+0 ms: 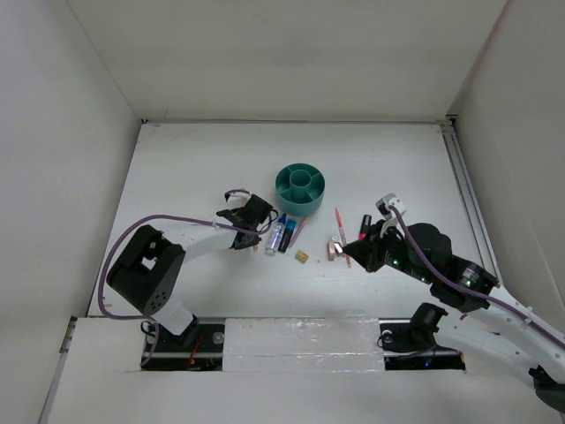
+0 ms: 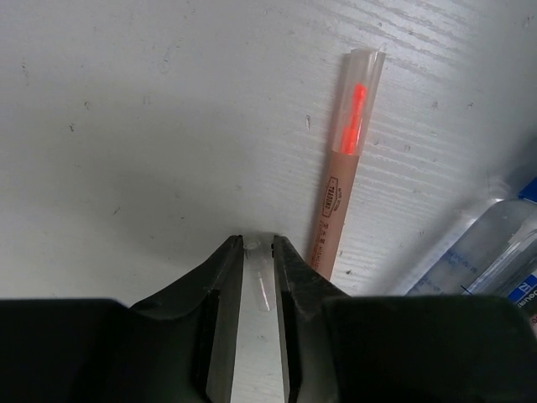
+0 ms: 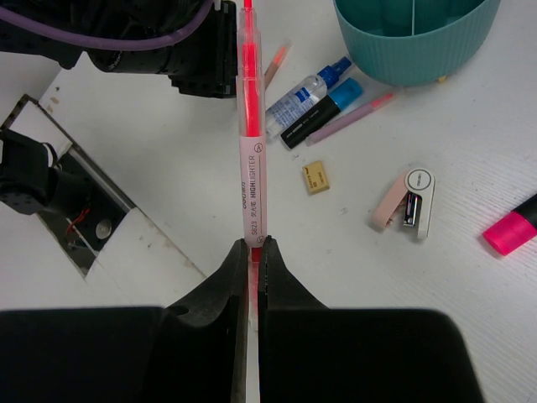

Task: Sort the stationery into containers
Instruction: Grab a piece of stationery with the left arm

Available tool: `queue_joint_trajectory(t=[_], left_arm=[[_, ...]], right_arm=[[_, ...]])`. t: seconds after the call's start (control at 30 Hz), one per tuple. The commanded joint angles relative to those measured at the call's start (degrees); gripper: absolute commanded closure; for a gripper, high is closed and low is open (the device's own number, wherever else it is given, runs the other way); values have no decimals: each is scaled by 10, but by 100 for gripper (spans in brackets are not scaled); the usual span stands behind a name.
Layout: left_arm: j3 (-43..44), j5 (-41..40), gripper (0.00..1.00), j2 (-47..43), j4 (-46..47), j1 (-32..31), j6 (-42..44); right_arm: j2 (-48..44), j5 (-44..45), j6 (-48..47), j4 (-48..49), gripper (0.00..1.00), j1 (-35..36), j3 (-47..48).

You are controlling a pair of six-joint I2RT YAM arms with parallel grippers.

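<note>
Over the white bench (image 1: 194,168) our right hand (image 3: 254,248) clamps 1 pink highlighter (image 3: 251,168) endwise, probably for standing it in the teal organizer (image 3: 411,38); the left hand (image 2: 258,250) we cannot tell, gripping or not.

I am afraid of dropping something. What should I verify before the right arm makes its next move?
1. Right fingers shut on the pink highlighter: ok.
2. Teal organizer upright, compartments open: ok.
3. Left fingers empty: cannot tell.
4. Left fingers apart from the organizer: ok.
5. Everything sorted: not ok, pens lie on the table.
</note>
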Motion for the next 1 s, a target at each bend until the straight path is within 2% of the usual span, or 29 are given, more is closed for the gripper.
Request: queue_joint_trajectory(t=[0.0,0.1,0.97], left_arm=[[-34,53,82,22,-44,-4,-17],[-39,58,77,22,-44,-4,-17],[-61,62,77,4,-57,-21,-52]], right_arm=[[-1,8,3,32,100,4,-5],[-1,8,3,32,100,4,-5],[-1,2,3,32,100,4,-5]])
